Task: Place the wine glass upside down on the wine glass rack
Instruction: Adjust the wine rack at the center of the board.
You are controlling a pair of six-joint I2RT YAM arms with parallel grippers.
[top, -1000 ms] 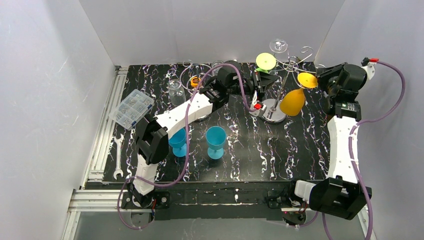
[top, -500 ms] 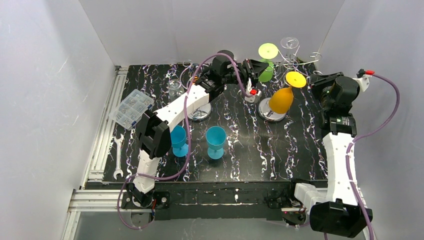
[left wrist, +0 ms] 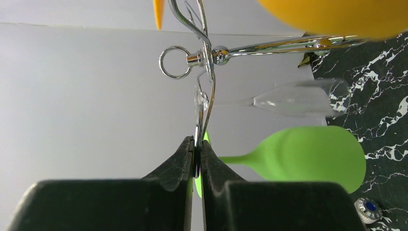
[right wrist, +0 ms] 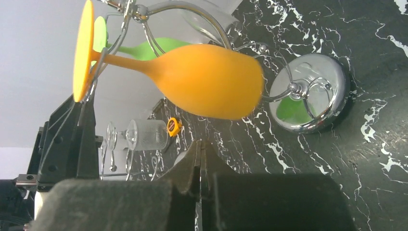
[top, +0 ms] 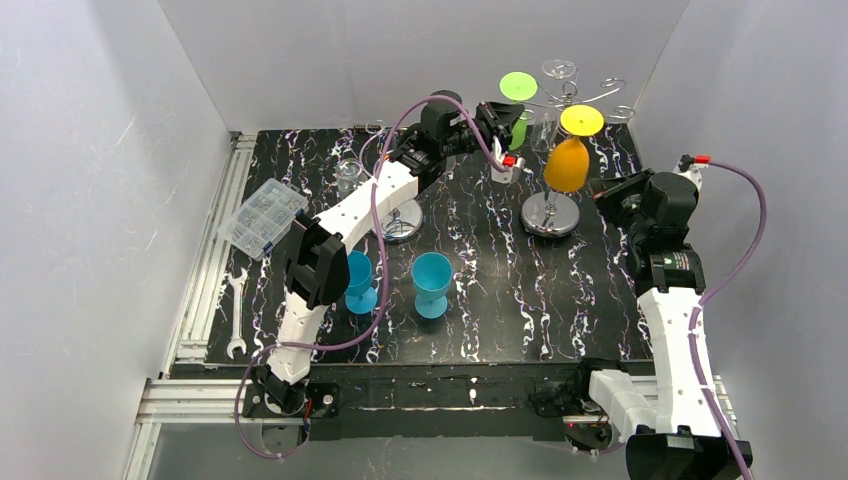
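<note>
The wine glass rack (top: 550, 213) stands at the back right on its round base. An orange wine glass (top: 566, 165) hangs upside down from one of its arms, foot up. A green glass (top: 518, 86) and a clear glass (top: 558, 70) hang there too. My left gripper (top: 497, 118) is shut on a wire arm of the rack (left wrist: 211, 91), next to the green glass (left wrist: 308, 156). My right gripper (top: 605, 190) is shut with nothing in it, a little apart from the orange glass (right wrist: 207, 79) and the rack's base (right wrist: 308, 98).
Two blue goblets (top: 432, 282) (top: 355, 280) stand at mid-table. A shorter wire stand (top: 400, 225), a clear glass (top: 350, 178) and a yellow tape measure (top: 390, 160) sit behind them. A clear parts box (top: 262, 217) and a wrench (top: 236, 310) lie at the left edge.
My right gripper has let go of the orange glass's foot, drawn back towards me and shut. The rack has swung from tilted to more upright, with the left gripper moving along with it.
</note>
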